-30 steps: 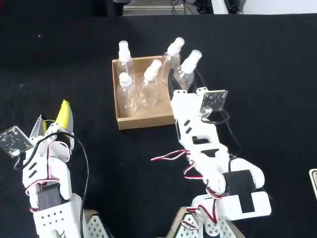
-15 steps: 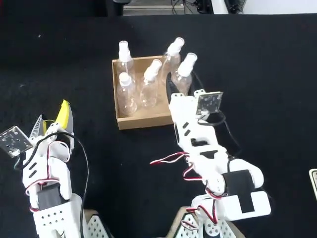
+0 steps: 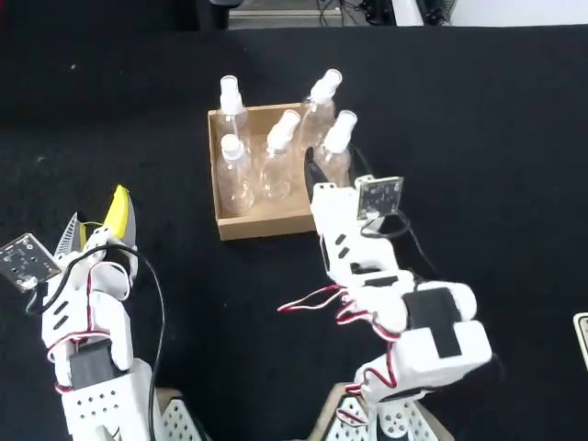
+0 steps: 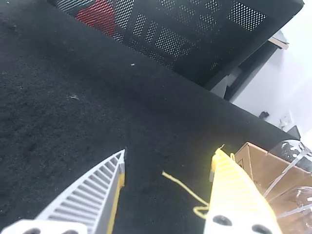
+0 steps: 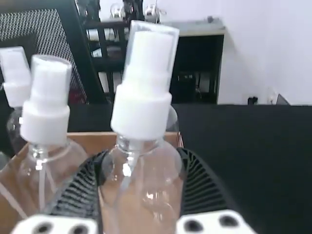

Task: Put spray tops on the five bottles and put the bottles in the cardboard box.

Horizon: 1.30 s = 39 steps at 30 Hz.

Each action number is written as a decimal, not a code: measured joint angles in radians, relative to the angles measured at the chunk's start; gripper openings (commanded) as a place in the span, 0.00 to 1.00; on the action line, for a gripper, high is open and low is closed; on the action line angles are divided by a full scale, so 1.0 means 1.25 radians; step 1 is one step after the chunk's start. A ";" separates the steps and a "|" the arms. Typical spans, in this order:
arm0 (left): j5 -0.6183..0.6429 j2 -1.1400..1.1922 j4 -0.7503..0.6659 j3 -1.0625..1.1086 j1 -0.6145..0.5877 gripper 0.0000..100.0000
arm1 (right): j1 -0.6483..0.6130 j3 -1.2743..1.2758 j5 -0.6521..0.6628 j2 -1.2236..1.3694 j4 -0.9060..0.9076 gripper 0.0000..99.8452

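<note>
**Fifth bottle clamped at the box wall**

From above: finds the box [image 3: 266, 223] on the black table [image 3: 496, 138], beyond the two arms. Counts three capped bottles standing inside: one [image 3: 232, 108] in the far left corner, one [image 3: 235, 173] just in front of it, one [image 3: 277, 158] mid-box. Places a fourth [image 3: 317, 103] at the far right corner, base hidden. Catches the right gripper [image 3: 325, 171] clenched on the fifth bottle [image 3: 336, 142] at the box's right wall; cannot tell whether the base sits inside or outside. Puts the left gripper [image 3: 92, 225] near the table's front left, well apart from the box, spread wide and grasping nothing.

Left wrist: looks out past the left gripper [image 4: 165, 195], grey and yellow fingers parted over bare cloth, with a yellow thread [image 4: 181, 186] trailing from the yellow one. Picks out a box corner [image 4: 253, 158] and part of a clear bottle [image 4: 292, 153] beyond it.

Right wrist: meets the held bottle [image 5: 141, 195] head-on, white spray top [image 5: 146, 73] on, pinched on both sides by the black fingers [image 5: 202, 187] of the right gripper [image 5: 141, 161]. Notes a second capped bottle [image 5: 44, 161] just beside it, a third top [image 5: 14, 73] farther off, and the box rim [image 5: 87, 140] behind.
</note>
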 measured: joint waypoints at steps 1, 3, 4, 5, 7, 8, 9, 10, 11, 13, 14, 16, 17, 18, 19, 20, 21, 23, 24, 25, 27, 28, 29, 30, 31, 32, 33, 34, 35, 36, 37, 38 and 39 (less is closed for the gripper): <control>0.000 0.000 0.000 0.000 0.000 0.27 | 0.000 0.000 0.001 0.012 -0.012 0.01; 0.000 0.000 0.000 0.000 0.000 0.27 | 0.000 0.000 0.001 0.036 -0.026 0.01; 0.000 0.000 0.000 0.000 0.000 0.27 | 0.000 0.000 0.001 0.045 -0.032 0.01; 0.000 0.000 0.000 0.000 0.000 0.27 | 0.000 0.000 0.001 0.055 -0.041 0.01; 0.000 0.000 0.000 0.000 0.000 0.27 | 0.000 0.000 0.001 0.075 -0.059 0.01; 0.000 0.000 0.000 0.000 0.000 0.27 | 0.000 0.000 0.001 0.083 -0.069 0.01; 0.000 0.000 0.000 0.000 0.000 0.27 | 0.000 0.000 0.001 0.092 -0.080 0.01; 0.000 0.000 0.000 0.000 0.000 0.27 | 0.000 0.000 0.001 0.102 -0.091 0.01; 0.000 0.000 0.000 0.000 0.000 0.27 | 0.000 0.000 0.001 0.109 -0.101 0.01; 0.000 0.000 0.000 0.000 0.000 0.27 | 0.000 0.000 0.001 0.120 -0.122 0.01; 0.000 0.000 0.000 0.000 0.000 0.27 | 0.000 0.000 0.001 0.126 -0.131 0.01; 0.000 0.000 0.000 0.000 0.000 0.27 | 0.000 0.000 0.001 0.131 -0.139 0.01; 0.000 0.000 0.000 0.000 0.000 0.27 | 0.000 0.000 0.001 0.131 -0.141 0.01; 0.000 0.000 0.000 0.000 0.000 0.27 | 0.000 0.000 0.001 0.131 -0.141 0.01; 0.000 0.000 0.000 0.000 0.000 0.27 | 0.000 0.000 0.006 0.131 -0.144 0.01; 0.000 0.000 0.000 0.000 0.000 0.27 | -0.001 0.000 0.015 0.131 -0.144 0.01; 0.000 0.000 0.000 0.000 0.000 0.27 | -0.004 0.000 0.027 0.131 -0.144 0.01; 0.000 0.000 0.000 0.000 0.000 0.27 | -0.005 0.000 0.045 0.131 -0.144 0.01; 0.000 0.000 0.000 0.000 0.000 0.27 | -0.005 0.000 0.053 0.131 -0.144 0.01; 0.000 0.000 0.000 0.000 0.000 0.27 | -0.005 0.000 0.055 0.131 -0.144 0.01; 0.000 0.000 0.000 0.000 0.000 0.27 | -0.007 0.000 0.059 0.131 -0.144 0.01; 0.000 0.000 0.000 0.000 0.000 0.27 | -0.011 0.000 0.060 0.131 -0.144 0.01; 0.000 0.000 0.000 0.000 0.000 0.27 | -0.015 0.000 0.060 0.131 -0.144 0.01; 0.000 0.000 0.000 0.000 0.000 0.27 | -0.018 0.000 0.060 0.131 -0.144 0.01; 0.000 0.000 0.000 0.000 0.000 0.27 | -0.025 0.000 0.060 0.131 -0.144 0.01; 0.000 0.000 0.000 0.000 0.000 0.27 | -0.031 0.000 0.060 0.131 -0.144 0.01; 0.000 0.000 0.000 0.000 0.000 0.27 | -0.034 0.000 0.060 0.131 -0.144 0.01; 0.000 0.000 0.000 0.000 0.000 0.27 | -0.037 0.000 0.060 0.131 -0.144 0.01; 0.000 0.000 0.000 0.000 0.000 0.27 | -0.038 0.000 0.060 0.131 -0.144 0.01; 0.000 0.000 0.000 0.000 0.000 0.27 | -0.038 0.000 0.060 0.131 -0.144 0.01; 0.000 0.000 0.000 0.000 0.000 0.27 | -0.038 0.000 0.060 0.131 -0.144 0.01; 0.000 0.000 0.000 0.000 0.000 0.27 | -0.038 0.000 0.060 0.131 -0.144 0.01; 0.000 0.000 0.000 0.000 0.000 0.27 | -0.038 0.000 0.060 0.131 -0.144 0.01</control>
